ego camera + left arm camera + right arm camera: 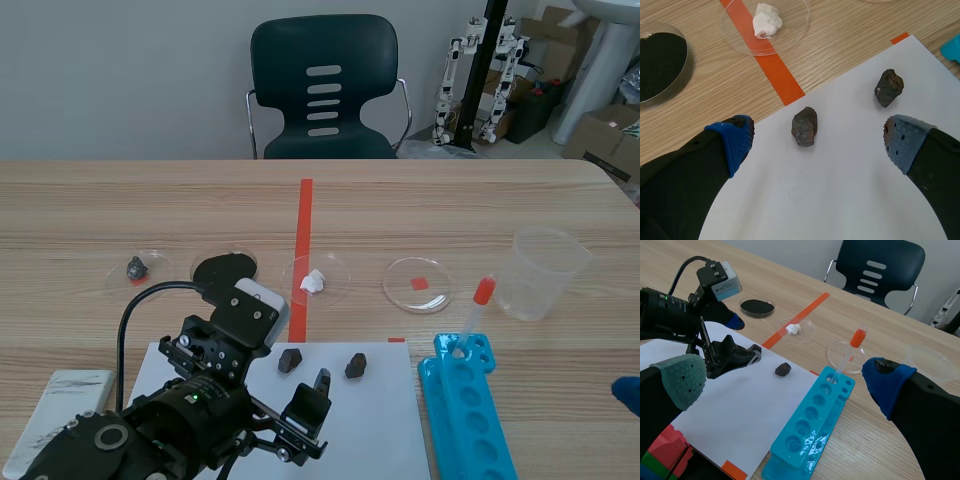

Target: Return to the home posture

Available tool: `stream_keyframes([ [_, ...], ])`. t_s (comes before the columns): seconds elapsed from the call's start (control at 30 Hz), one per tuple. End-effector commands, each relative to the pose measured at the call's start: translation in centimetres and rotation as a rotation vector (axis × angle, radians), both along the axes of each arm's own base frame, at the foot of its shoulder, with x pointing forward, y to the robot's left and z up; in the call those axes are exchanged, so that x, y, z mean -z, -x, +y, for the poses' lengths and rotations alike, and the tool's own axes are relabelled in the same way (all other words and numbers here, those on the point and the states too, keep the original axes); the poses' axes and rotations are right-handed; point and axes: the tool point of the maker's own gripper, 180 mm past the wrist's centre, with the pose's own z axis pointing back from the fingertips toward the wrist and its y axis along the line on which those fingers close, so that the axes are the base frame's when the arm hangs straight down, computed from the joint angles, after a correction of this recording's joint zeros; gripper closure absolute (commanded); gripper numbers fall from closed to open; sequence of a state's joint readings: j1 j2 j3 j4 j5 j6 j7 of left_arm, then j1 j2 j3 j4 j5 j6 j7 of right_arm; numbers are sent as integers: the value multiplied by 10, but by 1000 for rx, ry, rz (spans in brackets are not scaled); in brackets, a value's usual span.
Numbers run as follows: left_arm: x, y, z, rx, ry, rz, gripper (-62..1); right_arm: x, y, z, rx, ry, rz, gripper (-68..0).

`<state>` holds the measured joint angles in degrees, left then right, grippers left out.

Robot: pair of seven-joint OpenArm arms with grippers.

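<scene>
The light wooden tabletop (150,200) is brightly, evenly lit. Soft shadows are cast by dark brown stones (804,126) on the white paper sheet (840,190); glare is seen on the turquoise plastic rack (807,454).

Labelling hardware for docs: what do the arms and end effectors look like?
Both black. Left end effector: blue pad plus grey-blue dotted pad; looped black cable and white box at the wrist. Right end effector: grey-green dotted pad, blue pad.
</scene>
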<state>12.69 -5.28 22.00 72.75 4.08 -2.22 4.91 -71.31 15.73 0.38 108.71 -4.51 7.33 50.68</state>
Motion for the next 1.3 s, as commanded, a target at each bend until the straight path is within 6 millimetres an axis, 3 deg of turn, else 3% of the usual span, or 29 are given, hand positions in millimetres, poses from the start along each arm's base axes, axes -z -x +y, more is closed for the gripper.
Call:
stream_keyframes([
  [0.0, -5, -4, 1, 1, 4, -23, -542, -9, -4, 0, 3, -14, -32, -679],
  [0.93, -7, -4, 1, 0, 12, -27, -542, -9, -4, 0, 3, -14, -32, -679],
  [1.13, -21, 5, -16, 129, 92, -60, -542, -9, -4, 0, 4, -15, -32, -679],
  [1.27, -38, 8, -11, 153, 121, -94, -542, -9, -4, 0, 4, -15, -32, -679],
])
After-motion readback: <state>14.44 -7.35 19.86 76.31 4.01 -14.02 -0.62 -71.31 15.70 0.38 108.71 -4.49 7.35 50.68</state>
